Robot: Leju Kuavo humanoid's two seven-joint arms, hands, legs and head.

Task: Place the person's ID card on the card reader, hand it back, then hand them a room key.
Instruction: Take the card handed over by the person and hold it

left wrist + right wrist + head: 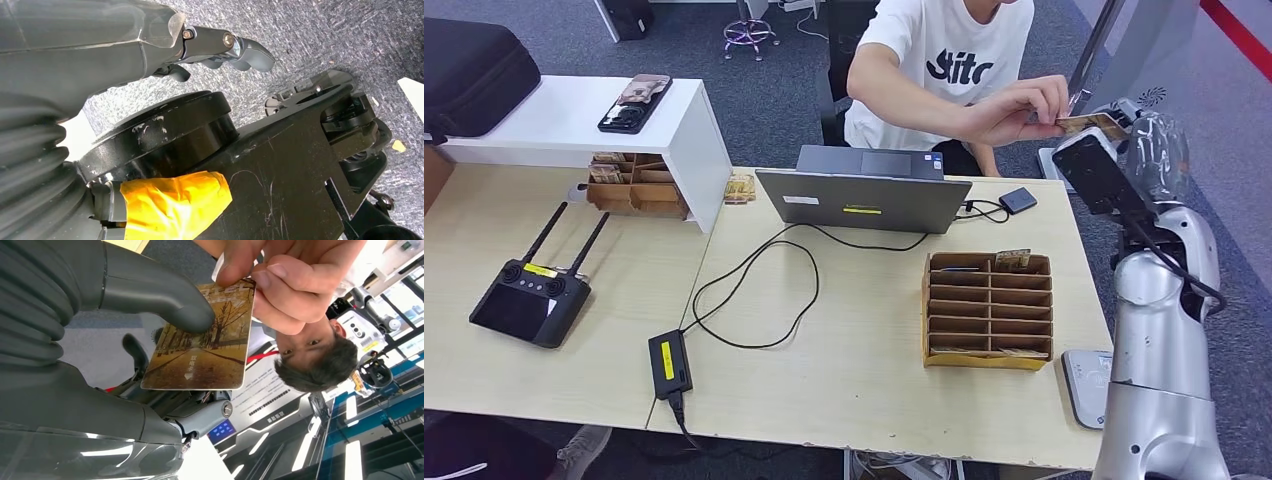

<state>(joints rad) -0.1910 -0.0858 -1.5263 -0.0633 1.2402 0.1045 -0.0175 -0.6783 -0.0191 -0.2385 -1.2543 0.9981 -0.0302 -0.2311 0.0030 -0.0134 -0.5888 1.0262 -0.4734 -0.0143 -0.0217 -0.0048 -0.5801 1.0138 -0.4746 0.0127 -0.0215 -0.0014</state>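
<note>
My right hand (150, 340) pinches the thin, stiff, slick room key card (202, 340) by one edge, thumb on its face; the person's hand (280, 280) grips the opposite edge; my left hand (220, 50) hangs with fingers open, holding nothing.

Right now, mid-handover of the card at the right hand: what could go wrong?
1. The card is shared: the right hand has its thumb on it and the person's hand pinches its other end. Mistimed release may drop it.
2. It is held off the table edge, so it would likely fall to the floor.
</note>
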